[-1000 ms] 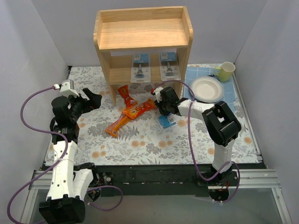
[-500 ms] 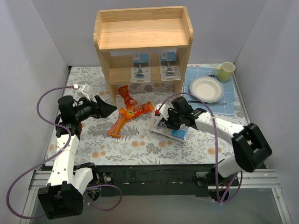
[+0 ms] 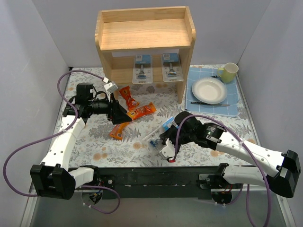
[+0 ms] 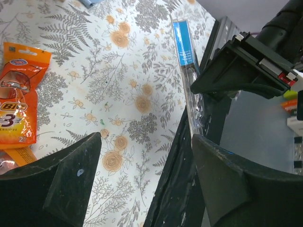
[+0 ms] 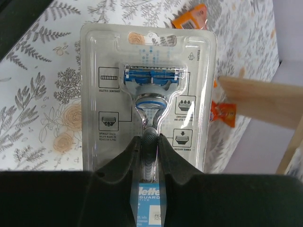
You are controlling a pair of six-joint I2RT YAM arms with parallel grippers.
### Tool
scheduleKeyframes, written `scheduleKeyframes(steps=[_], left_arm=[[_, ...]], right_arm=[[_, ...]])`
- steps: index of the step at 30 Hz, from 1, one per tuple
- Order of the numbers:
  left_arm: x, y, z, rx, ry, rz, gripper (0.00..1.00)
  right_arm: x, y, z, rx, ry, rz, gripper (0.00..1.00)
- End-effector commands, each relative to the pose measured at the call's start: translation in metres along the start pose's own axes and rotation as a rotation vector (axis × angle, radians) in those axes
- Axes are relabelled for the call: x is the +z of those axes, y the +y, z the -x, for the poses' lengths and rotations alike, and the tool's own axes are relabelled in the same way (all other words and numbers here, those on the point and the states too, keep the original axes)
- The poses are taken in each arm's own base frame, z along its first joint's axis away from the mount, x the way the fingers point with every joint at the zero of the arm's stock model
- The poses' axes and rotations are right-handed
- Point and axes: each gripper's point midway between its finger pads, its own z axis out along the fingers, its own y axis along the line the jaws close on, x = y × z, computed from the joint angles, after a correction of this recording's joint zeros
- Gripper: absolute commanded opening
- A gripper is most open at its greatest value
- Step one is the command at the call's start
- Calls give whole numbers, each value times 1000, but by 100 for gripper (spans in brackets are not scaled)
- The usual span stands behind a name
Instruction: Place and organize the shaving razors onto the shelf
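Observation:
My right gripper [image 3: 165,138] is shut on a razor pack [image 3: 158,134] and holds it tilted above the cloth near the table's front edge. In the right wrist view the fingers [image 5: 150,142] pinch the clear pack [image 5: 149,80] at the razor's handle. Two other razor packs [image 3: 142,69] [image 3: 171,67] lie on the lower tier of the wooden shelf [image 3: 144,35] at the back. My left gripper [image 3: 118,113] is open and empty over the orange packets. The left wrist view [image 4: 147,184] shows its jaws wide apart, with the held pack [image 4: 186,56] edge-on.
Three orange razor packets [image 3: 128,97] [image 3: 139,112] [image 3: 118,130] lie in front of the shelf. A white plate [image 3: 209,90] and a yellow-green cup [image 3: 229,72] sit on a blue mat [image 3: 234,106] at the back right. Grey walls close in both sides.
My right gripper has drawn the razor pack back toward the front edge and raised it off the cloth. My left arm has swung right, over the orange packets.

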Motion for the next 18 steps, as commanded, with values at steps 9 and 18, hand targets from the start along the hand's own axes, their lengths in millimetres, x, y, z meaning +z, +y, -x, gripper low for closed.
scheduleKeyframes(steps=[9,18], left_arm=[[7,-40,-50,71,263,-127,72],[24,-41,-59,50,238,-74,68]], right_arm=[[-1,-55,16,-410,21,-21,1],[3,-82,20,-426,29,-83,1]])
